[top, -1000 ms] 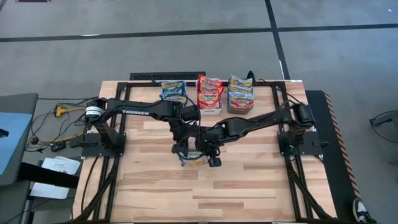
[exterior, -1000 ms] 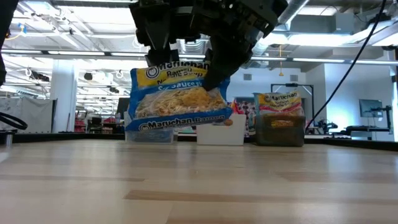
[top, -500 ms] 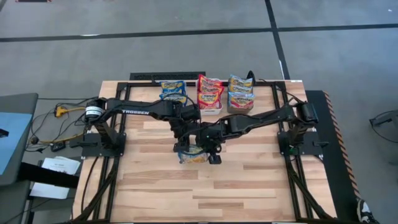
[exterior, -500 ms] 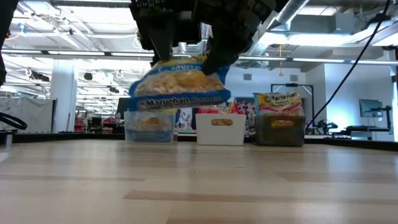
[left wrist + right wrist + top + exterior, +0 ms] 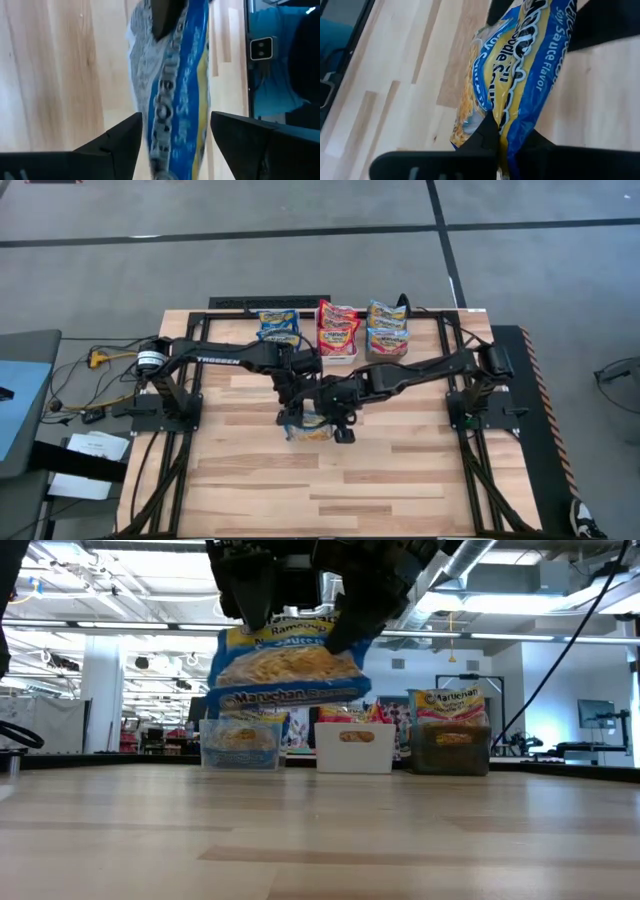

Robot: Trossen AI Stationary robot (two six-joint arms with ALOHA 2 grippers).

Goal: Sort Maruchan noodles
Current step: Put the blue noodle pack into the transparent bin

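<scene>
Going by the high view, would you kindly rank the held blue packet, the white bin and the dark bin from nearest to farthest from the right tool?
1. Held blue packet, pinched in the right tool, mid-table.
2. White bin, back centre.
3. Dark bin, back right.

We are seeing three small bins sitting along the bench's far edge: a clear bin (image 5: 240, 744), a white bin (image 5: 354, 747), a dark bin (image 5: 452, 751), the bare wooden bench (image 5: 400, 470) stretching toward its near edge.
</scene>
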